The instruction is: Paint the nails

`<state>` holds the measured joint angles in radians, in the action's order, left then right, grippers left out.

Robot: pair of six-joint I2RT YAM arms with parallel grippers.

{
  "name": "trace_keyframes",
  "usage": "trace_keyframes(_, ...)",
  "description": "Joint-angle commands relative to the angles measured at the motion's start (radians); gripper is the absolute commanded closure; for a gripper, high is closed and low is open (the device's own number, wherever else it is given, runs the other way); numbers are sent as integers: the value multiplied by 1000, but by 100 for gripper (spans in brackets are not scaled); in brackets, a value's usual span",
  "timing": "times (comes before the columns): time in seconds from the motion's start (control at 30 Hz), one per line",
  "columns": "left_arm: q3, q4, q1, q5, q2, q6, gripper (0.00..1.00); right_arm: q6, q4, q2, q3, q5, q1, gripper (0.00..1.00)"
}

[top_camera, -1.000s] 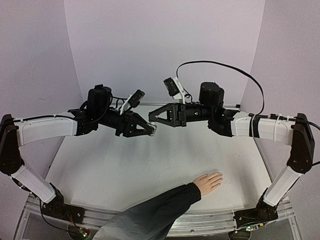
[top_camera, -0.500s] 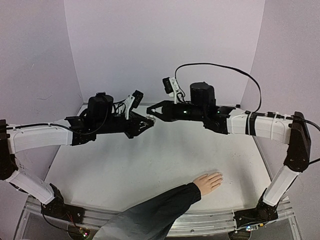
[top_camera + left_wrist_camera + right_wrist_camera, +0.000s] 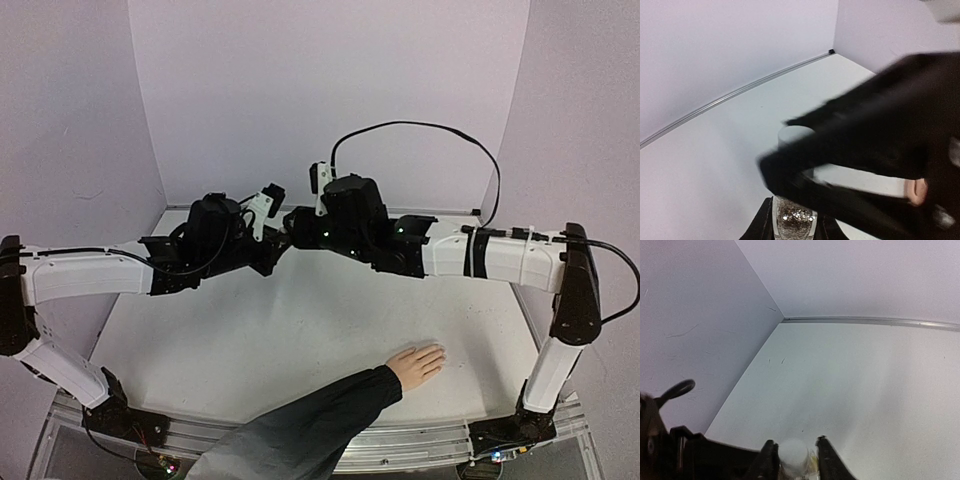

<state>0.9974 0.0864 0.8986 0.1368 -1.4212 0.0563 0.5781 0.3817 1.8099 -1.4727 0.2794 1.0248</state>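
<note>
Top external shows you at uncapping: left gripper [image 3: 792, 231] clamped on the bottle [image 3: 791, 217], right gripper [image 3: 794, 461] straddling its white cap [image 3: 792, 452], grip unclear, the nails [image 3: 441, 351] well apart on the near table [image 3: 250, 350], so next twist the cap free.

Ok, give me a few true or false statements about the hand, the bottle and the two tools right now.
The left tool grips a small glitter bottle. True.
The right tool rests on the table. False: it is raised, meeting the left tool.
The hand lies by the table's far edge. False: it lies near the near edge.
The hand's sleeve is black. True.
A white cap sits between the right tool's fingers. True.
</note>
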Motion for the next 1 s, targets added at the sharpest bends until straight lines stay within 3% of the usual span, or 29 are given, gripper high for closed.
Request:
trace_keyframes(0.0, 12, 31, -56, 131, 15, 2, 100, -91, -54, -114, 21, -26, 2, 56)
trace_keyframes(0.1, -16, 31, -65, 101, 39, 4, 100, -167, -38, -166, 73, -172, -43, 27)
trace_keyframes(0.17, -29, 32, -88, 8, 60, 21, 100, -193, -23, -202, 115, -256, -80, 8)
trace_keyframes(0.23, -38, 32, -124, -134, 82, 40, 100, -200, 8, -240, 173, -331, -120, 2)
trace_keyframes(0.47, -34, 92, -210, -785, 115, 33, 100, -193, 223, -380, 402, -495, -206, 2)
trace_keyframes(0.6, 15, 104, -210, -1121, 70, 56, 100, -228, 282, -377, 391, -781, -213, 2)
trace_keyframes(0.73, 55, 111, -193, -1245, 15, 82, 100, -208, 350, -333, 369, -1015, -213, 5)
trace_keyframes(0.97, 81, 116, -157, -1264, -15, 80, 100, -159, 428, -266, 337, -1192, -210, 39)
